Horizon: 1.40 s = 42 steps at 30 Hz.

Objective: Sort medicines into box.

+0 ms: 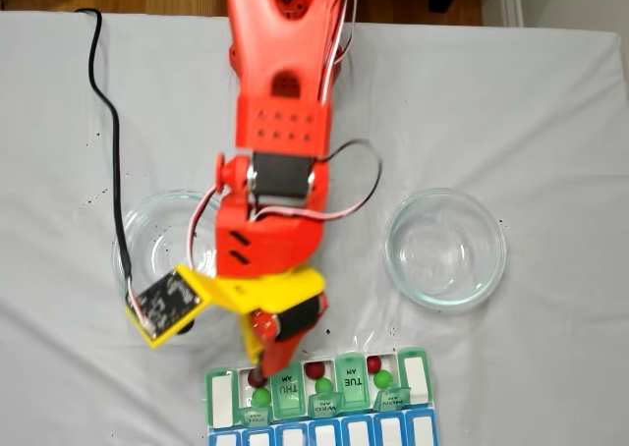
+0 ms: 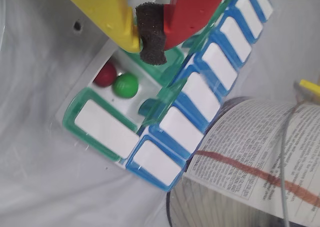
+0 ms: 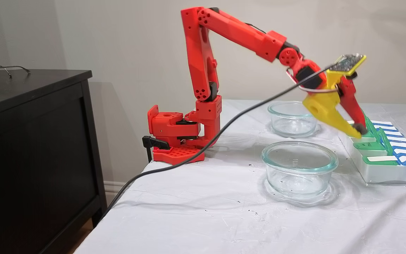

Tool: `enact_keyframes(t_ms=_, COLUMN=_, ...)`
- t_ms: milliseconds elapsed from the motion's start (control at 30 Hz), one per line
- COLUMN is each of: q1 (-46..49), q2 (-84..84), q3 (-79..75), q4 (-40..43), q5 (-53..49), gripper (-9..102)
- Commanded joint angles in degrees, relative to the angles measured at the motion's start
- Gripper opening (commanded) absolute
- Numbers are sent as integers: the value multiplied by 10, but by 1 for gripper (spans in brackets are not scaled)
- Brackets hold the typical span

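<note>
White cloth covers the tabletop (image 1: pixel 550 122); beige wall behind, black cabinet (image 3: pixel 30 148) off to the left in a fixed view.

Red arm (image 3: pixel 238 31) reaches from its clamped base out over the box (image 1: pixel 319 397), which sits at the bottom edge of a fixed view and at the far right edge of the tabletop in the side-on one (image 3: pixel 386 158).

Hand (image 1: pixel 261 360): yellow finger plus red finger, tips down at the box's green row. In the wrist view (image 2: pixel 152 32) the two fingers are pressed together on a black foam pad (image 2: pixel 151 34), no pill seen between them. Tips hang right above an open white compartment next to the THU lid (image 1: pixel 289 385).

Pills: that compartment holds one dark red pill (image 2: pixel 105 74) and one green pill (image 2: pixel 125 85), touching side by side. From above, same pair shows as red (image 1: pixel 257 377) and green (image 1: pixel 261 397). Two more open compartments to the right each carry a red/green pair: red (image 1: pixel 315 369) with green (image 1: pixel 323 385), red (image 1: pixel 373 363) with green (image 1: pixel 381 378). Three green day lids stand tilted open; blue row (image 2: pixel 200 94) is shut.

Two clear glass dishes, left (image 1: pixel 162 235) and right (image 1: pixel 445 250) as seen from above, well apart from each other, arm between them. Black cable (image 1: pixel 108 132) runs across the cloth to the wrist camera board (image 1: pixel 165 303). Printed paper (image 2: pixel 260 152) lies just beside the box in the wrist view.
</note>
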Motion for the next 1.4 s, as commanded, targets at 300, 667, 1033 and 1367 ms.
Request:
enact_keyframes(t_ms=300, q1=-129, q2=-62, q3=-221, q4=25, q5=287, gripper=0)
enact_keyframes(t_ms=667, q1=-163, q2=-112, q3=-153, q4=-144, q5=344, gripper=0)
enact_keyframes(t_ms=1033, q1=-164, q2=-145, q3=-148, q4=-120, q5=304, gripper=0)
enact_keyframes(t_ms=1367, q1=-172, q2=-154, q3=-127, q4=-127, q5=293, gripper=0)
